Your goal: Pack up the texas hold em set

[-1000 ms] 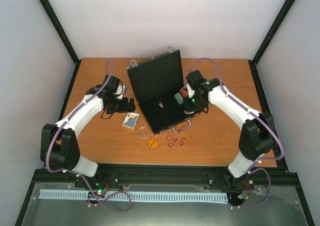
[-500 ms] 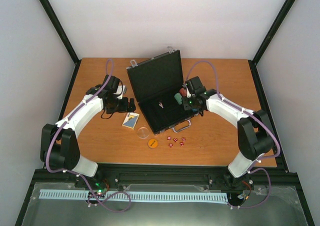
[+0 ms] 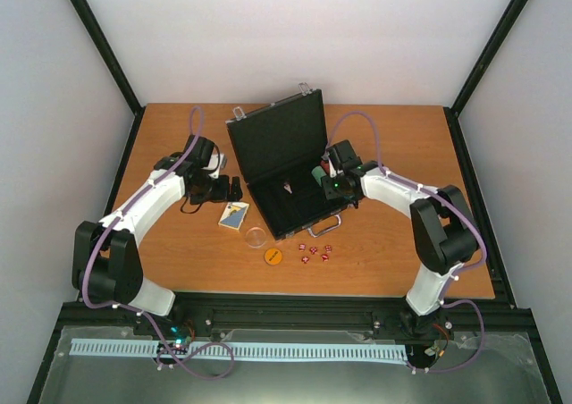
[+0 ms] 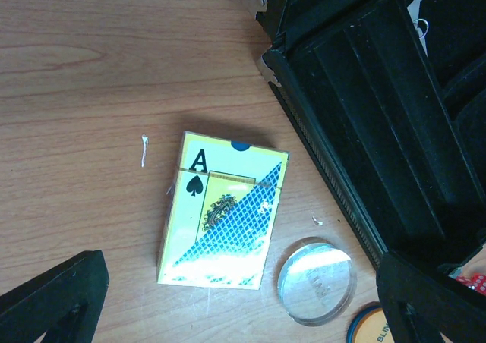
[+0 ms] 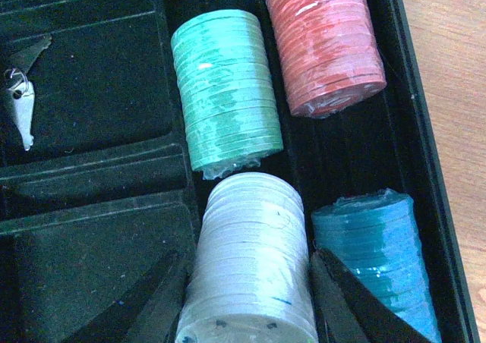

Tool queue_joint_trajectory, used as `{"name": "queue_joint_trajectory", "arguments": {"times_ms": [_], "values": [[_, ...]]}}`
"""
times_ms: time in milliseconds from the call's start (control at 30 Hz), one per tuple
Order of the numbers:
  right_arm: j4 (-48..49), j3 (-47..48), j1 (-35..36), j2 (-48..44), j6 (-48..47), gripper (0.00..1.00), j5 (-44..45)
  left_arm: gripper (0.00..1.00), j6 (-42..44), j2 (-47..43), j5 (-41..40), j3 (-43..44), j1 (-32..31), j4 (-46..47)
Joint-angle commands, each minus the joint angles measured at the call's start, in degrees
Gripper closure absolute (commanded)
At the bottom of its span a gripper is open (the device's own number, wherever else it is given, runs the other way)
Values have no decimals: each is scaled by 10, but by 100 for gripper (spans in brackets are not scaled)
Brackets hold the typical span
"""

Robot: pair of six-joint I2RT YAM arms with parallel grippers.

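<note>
Wooden counter [image 3: 393, 243], pale walls all round, and the black briefcase [image 3: 277, 145] sits wide open in the middle, lid tilted up toward the back.

Over to the right claw [image 5: 247, 301], which is down inside the case's tray. Its fingers [image 5: 345, 301] are partly closed, pressed on either side of the white chip stack [image 5: 250, 252], so that's a firm grip on the whites. The stack is tilted just above its groove, still being lowered in. Just beyond it is the green chip stack [image 5: 224, 85], in line with it. The red chip stack [image 5: 323, 43] sits in the next groove over. The blue chip stack [image 5: 376, 252] is right beside the white one, against the case's wall.

Now the left claw [image 4: 239, 282]: spread as wide as it goes, holding nothing, touching nothing. It hangs above the card box [image 4: 220, 210], which lies flat on the counter, ace of spades facing up, framed between the two fingers. The box is just beside the briefcase's outer edge.

The clear disc [image 4: 316, 281] rests beside the box's corner, with the orange disc [image 4: 368, 324] close by. The red dice [image 3: 315, 253] are scattered on the counter in front of the case, near its handle.
</note>
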Motion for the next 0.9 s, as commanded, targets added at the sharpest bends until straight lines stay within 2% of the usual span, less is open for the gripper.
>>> {"name": "queue_joint_trajectory", "arguments": {"times_ms": [0,500,600,700,767,867], "values": [[33,6,2,14,-1,75,7,0,13,-4,-3,2,-2,1],[48,30,1,84,-2,73,50,0,20,3,-5,6,-2,3],[48,25,2,72,-1,52,49,0,22,4,-5,7,-2,2],[45,11,2,47,2,36,53,0,21,4,-6,6,-2,3],[39,4,1,33,4,30,56,0,20,3,-6,3,-2,4],[30,3,2,13,4,27,57,0,18,2,-6,1,-2,5]]}}
